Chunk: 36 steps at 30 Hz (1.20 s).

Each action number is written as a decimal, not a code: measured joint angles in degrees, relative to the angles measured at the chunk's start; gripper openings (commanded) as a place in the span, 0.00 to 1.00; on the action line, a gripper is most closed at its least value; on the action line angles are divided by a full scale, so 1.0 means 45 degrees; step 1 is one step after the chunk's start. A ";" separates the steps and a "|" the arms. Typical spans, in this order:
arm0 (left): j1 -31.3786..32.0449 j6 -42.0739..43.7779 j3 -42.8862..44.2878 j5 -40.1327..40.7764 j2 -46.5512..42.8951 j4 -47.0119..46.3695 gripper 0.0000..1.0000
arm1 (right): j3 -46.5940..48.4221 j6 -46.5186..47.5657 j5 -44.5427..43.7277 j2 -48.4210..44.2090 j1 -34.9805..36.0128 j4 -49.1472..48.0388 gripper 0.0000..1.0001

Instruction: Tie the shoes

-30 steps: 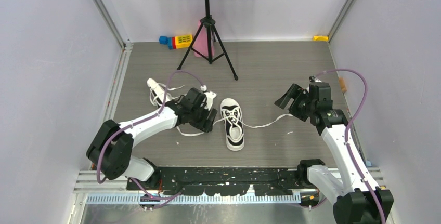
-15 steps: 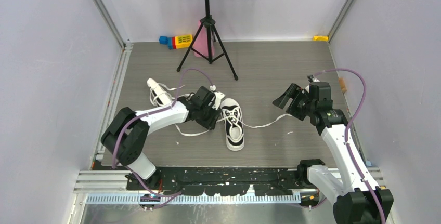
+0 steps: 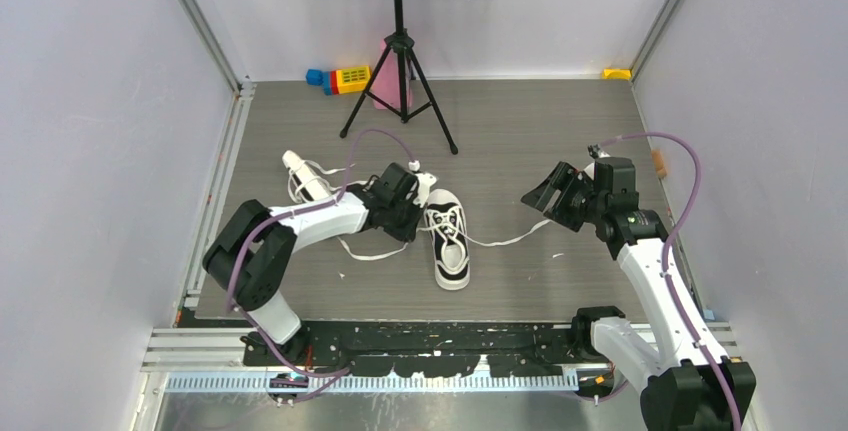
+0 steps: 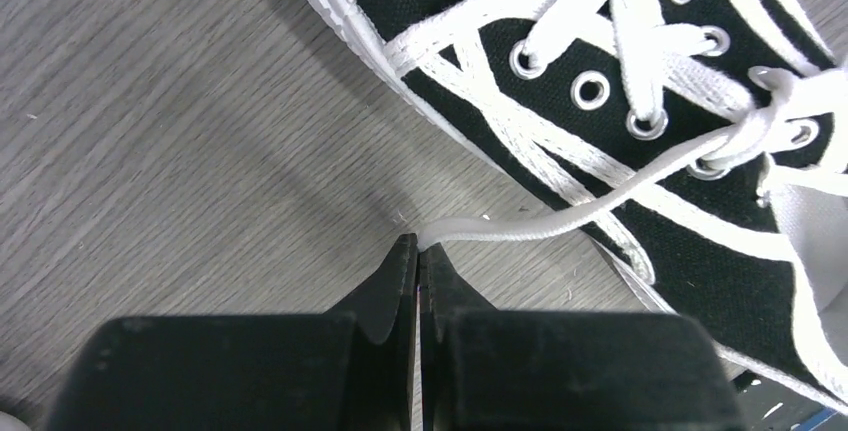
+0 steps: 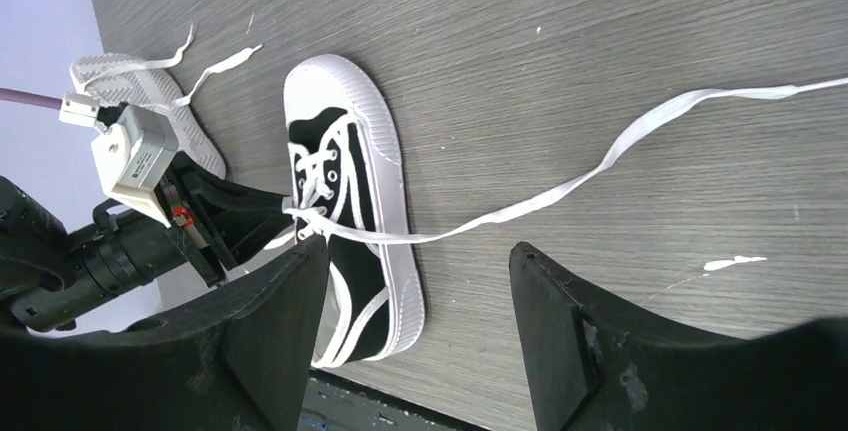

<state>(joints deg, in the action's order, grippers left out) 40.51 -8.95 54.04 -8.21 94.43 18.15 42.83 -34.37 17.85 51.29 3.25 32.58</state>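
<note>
Now the left end effector (image 4: 418, 251) is pinched together on the left lace (image 4: 560, 219), low on the bench (image 3: 520, 141) and just beside the shoe (image 3: 452, 251) that stands mid-bench. The right end effector (image 5: 418, 249) hangs above the right lace (image 5: 640, 136) with its fingers apart, holding nothing. A second shoe (image 3: 300, 173) lies tipped over beyond the left arm. The laces look flat, limp and light, so they will probably sag and slip from a loose pinch. The small shoe may slide if tugged. A hold partway along the right lace, not at its tip, seems best.
</note>
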 measured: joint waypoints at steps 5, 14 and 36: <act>-0.0005 -0.0219 -0.0325 0.0049 -0.0947 -0.0253 0.00 | -0.0049 0.0034 0.0967 0.0602 0.0233 -0.0500 0.65; -0.0442 -0.1632 -0.1836 -0.0821 -0.3764 -0.2837 0.00 | 0.0631 0.0350 0.1501 0.3045 0.4216 -0.2103 0.50; -0.1530 -0.4284 -0.2288 -0.3521 -0.2429 -0.6873 0.00 | 0.2244 -0.0253 0.2948 0.7257 0.6081 -0.6285 0.46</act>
<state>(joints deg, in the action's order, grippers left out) 33.63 -28.23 43.75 -24.05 83.50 -12.78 52.93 -35.51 31.11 83.94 30.61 4.29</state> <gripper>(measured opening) 0.010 0.477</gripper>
